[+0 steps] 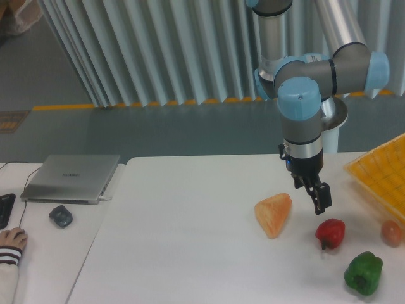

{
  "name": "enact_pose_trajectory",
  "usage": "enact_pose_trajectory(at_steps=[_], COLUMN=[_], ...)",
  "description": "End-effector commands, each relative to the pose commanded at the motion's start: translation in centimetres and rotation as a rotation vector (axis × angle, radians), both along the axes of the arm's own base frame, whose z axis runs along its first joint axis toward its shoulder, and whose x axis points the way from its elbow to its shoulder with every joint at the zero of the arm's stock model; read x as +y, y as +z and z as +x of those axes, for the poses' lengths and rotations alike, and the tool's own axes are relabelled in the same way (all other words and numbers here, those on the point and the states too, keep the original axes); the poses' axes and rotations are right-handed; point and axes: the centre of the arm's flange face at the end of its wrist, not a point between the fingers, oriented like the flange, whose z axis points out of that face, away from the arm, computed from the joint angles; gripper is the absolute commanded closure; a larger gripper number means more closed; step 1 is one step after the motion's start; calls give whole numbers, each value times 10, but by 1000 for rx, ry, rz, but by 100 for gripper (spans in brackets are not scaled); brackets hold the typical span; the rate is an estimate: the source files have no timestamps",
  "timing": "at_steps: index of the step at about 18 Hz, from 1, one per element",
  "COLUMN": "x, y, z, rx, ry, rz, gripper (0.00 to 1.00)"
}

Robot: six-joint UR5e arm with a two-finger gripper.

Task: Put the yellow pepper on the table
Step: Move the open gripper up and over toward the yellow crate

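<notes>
No legible writing is seen, only a faint mark on the closed laptop (71, 178). The yellow mesh basket (383, 178) is cut off at the right edge; its contents cannot be told. The gripper (319, 200) is held above the table (183, 240), nothing gripped; the jaws are parted. The yellow pepper is not visible.

White table (190, 240), pale-orange wedge (274, 214), red pepper (330, 232), green pepper (363, 273), yellow basket (383, 174) at right edge
</notes>
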Motion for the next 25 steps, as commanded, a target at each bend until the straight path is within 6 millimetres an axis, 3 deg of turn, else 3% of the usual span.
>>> enact_pose_trajectory(at_steps=[5, 10, 13, 15, 17, 25], x=[-4, -20, -28, -42, -67, -109], y=[-14, -13, -12, -11, 1, -2], z=[3, 4, -11, -32, -60, -109], rx=[-15, 20, 35, 29, 37, 28], ry=[0, 36, 56, 55, -46, -253], rz=[-21, -3, 16, 11, 11, -16], gripper=[0, 0, 0, 0, 0, 0])
